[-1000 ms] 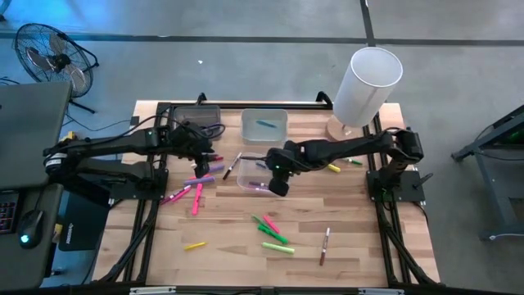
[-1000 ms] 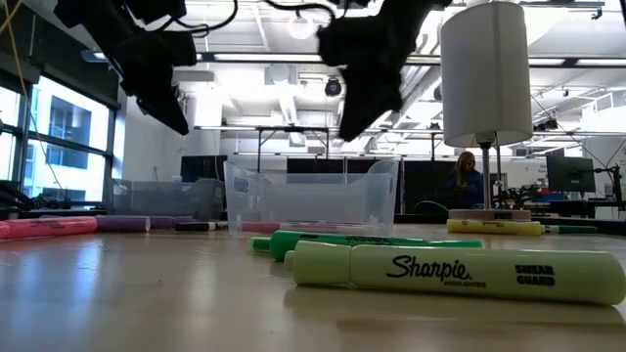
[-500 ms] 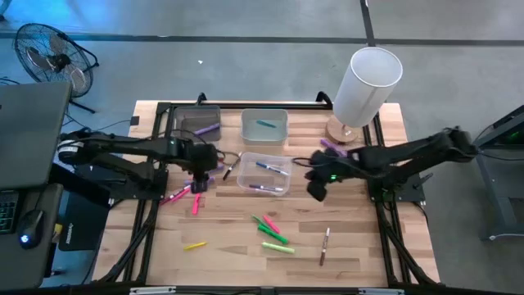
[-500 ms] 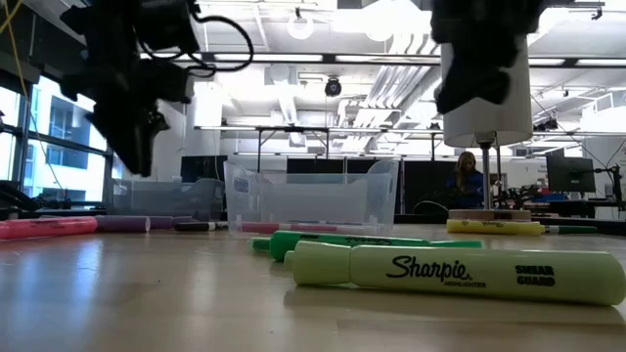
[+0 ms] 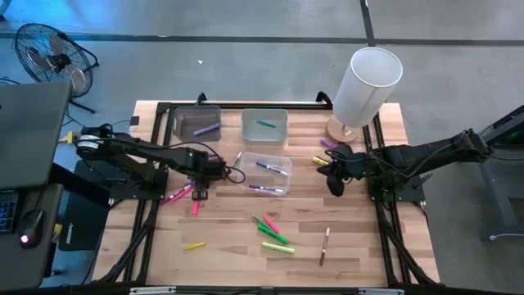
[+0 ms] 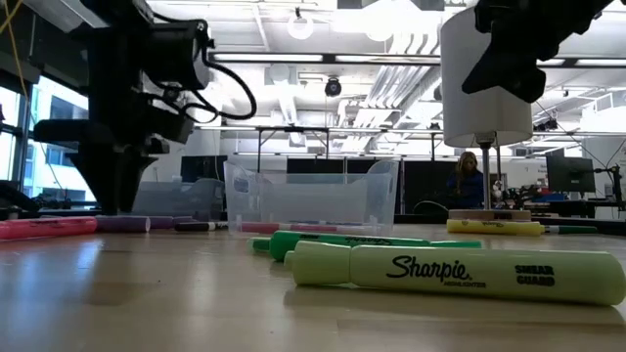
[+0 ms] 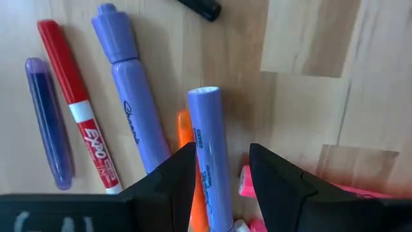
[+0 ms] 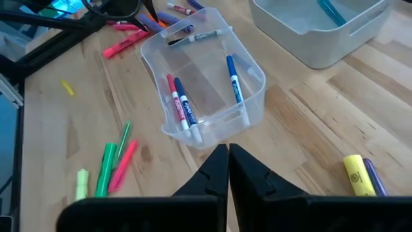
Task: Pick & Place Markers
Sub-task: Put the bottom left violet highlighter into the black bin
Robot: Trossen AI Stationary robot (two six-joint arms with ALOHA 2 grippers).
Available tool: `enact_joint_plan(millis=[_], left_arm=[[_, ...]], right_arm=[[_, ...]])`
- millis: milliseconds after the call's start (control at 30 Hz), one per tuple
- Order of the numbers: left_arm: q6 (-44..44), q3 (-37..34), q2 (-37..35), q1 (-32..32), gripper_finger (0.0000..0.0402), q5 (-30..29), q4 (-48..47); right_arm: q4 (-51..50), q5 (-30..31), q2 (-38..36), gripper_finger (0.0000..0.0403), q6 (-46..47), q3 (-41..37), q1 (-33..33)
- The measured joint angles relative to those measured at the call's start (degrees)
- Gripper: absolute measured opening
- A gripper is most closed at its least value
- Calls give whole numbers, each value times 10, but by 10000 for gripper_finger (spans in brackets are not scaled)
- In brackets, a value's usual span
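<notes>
Evidently the picking step is in hand on the left side: the left gripper [image 7: 219, 177] is down in the cluster of markers beside the clear bin [image 5: 266, 173], its fingers parted and straddling a purple highlighter [image 7: 212, 154] that lies lengthwise between them. Whether the pads already press the barrel I cannot tell; it looks like a grasp about to be made, not yet a lift. Just to one side of those fingers lie a second purple highlighter [image 7: 132, 119], a red Expo marker [image 7: 77, 113] and a purple pen [image 7: 46, 122]; an orange marker [image 7: 187, 161] and a pink one [image 7: 248, 183] sit under and beside the fingertips.

The right gripper [image 8: 228, 161] is clenched shut and empty, raised above the table with the clear bin ahead of it, three markers lying inside, and a yellow highlighter [image 8: 355, 174] off to its side.

Next, the left fingers should pinch the purple barrel alone, leaving the orange neighbour, then lift straight up and carry it toward a bin. The crowding makes a double pick likely.
</notes>
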Motion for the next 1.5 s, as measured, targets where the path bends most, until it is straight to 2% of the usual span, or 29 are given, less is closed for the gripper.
enact_joint_plan(millis=[200, 600, 933, 1200, 1500], left_arm=[[-14, 0, 30, 0, 140, 1, 10], [-41, 0, 38, 0, 139, 47, 59], [-41, 3, 78, 0, 90, 54, 74], [-37, 3, 87, 0, 84, 47, 74], [-28, 64, 90, 0, 82, 45, 61]], right_arm=[[-2, 0, 0, 2, -7, 0, 0], [-3, 0, 0, 1, -19, 0, 0], [-1, 2, 0, 2, -17, 0, 0], [1, 2, 0, 2, -17, 0, 0], [1, 4, 0, 2, -17, 0, 0]])
